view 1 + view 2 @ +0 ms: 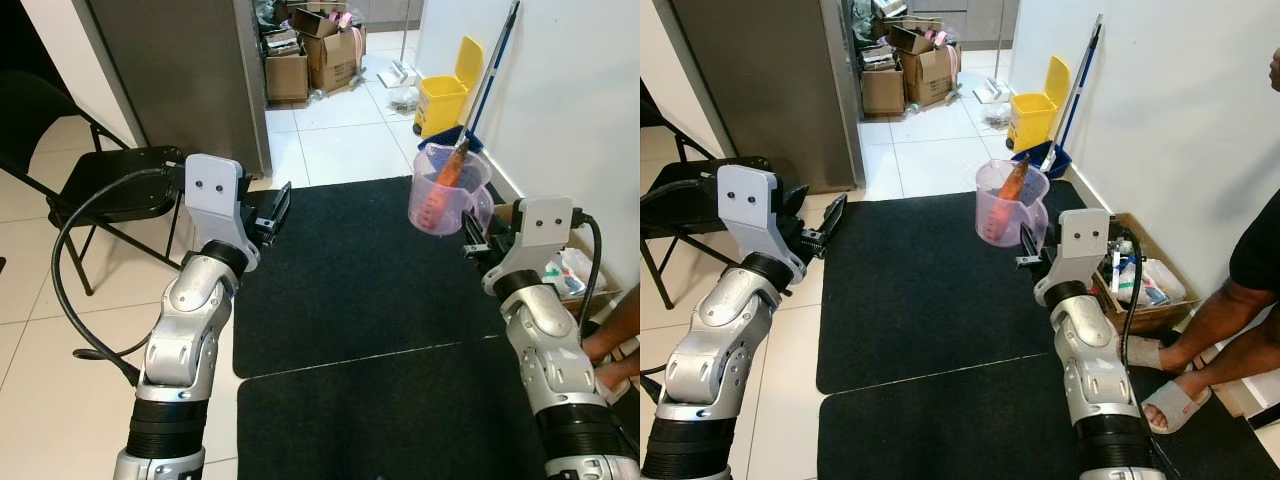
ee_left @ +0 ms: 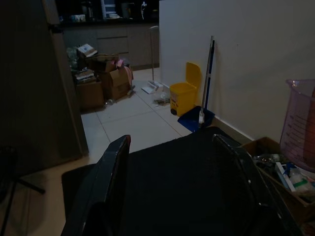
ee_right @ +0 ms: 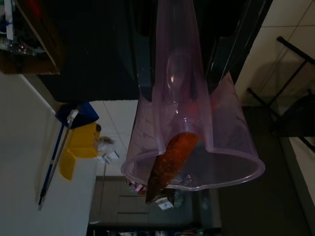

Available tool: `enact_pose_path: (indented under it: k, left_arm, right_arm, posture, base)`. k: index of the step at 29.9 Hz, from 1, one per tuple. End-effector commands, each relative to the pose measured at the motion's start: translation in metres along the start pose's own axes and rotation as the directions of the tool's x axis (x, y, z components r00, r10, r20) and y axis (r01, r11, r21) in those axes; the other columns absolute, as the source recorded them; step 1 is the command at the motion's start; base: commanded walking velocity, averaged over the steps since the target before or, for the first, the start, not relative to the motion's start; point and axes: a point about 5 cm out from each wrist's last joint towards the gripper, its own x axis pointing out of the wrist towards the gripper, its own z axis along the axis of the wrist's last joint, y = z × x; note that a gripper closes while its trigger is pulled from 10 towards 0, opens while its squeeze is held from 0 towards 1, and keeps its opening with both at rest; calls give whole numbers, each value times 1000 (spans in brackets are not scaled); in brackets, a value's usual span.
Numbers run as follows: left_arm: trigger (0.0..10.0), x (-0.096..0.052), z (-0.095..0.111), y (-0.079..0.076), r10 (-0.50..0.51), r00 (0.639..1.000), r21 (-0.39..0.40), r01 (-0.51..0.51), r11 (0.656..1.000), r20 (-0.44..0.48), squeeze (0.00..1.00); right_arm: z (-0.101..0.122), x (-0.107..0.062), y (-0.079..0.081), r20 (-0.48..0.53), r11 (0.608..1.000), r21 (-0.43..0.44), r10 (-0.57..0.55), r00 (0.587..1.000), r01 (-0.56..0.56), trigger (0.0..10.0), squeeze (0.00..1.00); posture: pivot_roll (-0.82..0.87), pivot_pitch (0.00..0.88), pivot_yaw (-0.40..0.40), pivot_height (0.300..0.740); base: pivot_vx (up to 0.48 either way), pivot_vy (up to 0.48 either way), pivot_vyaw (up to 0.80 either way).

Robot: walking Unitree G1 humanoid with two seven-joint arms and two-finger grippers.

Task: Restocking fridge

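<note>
My right gripper (image 1: 476,236) is shut on the handle of a clear pink measuring jug (image 1: 447,190), held upright above the right edge of the black mat (image 1: 350,290). An orange, carrot-like item (image 1: 453,166) stands tilted inside the jug (image 3: 197,142) and pokes out over its rim. My left gripper (image 1: 272,212) hangs open and empty over the mat's left edge, its two black fingers (image 2: 110,172) spread apart. The tall grey fridge (image 1: 170,70) stands ahead on the left with its door closed.
A black folding chair (image 1: 110,185) stands at left beside the fridge. Cardboard boxes (image 1: 310,50) pile up beyond it. A yellow bin (image 1: 445,95) and a blue dustpan and broom lean at the right wall. A box of bottles (image 1: 1140,282) and a person's sandalled feet (image 1: 1175,395) are at right.
</note>
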Motion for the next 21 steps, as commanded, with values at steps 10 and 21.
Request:
enact_pose_path:
  k: [10, 21]
  left_arm:
    - [10000, -2, -3, -4, -21, 1000, 22, 21, 1000, 5, 0]
    - [10000, -1, -3, -4, -21, 1000, 19, 20, 1000, 9, 0]
  right_arm:
    - [3, -2, -1, 25, 1000, -18, 1, 1000, 0, 10000, 0]
    - [3, -2, -3, 22, 1000, -23, -3, 1000, 3, 10000, 0]
  posture:
    - [26, 139, -10, 740]
    - [24, 140, -11, 740]
  base:
    - [470, 0, 0]
    - [480, 0, 0]
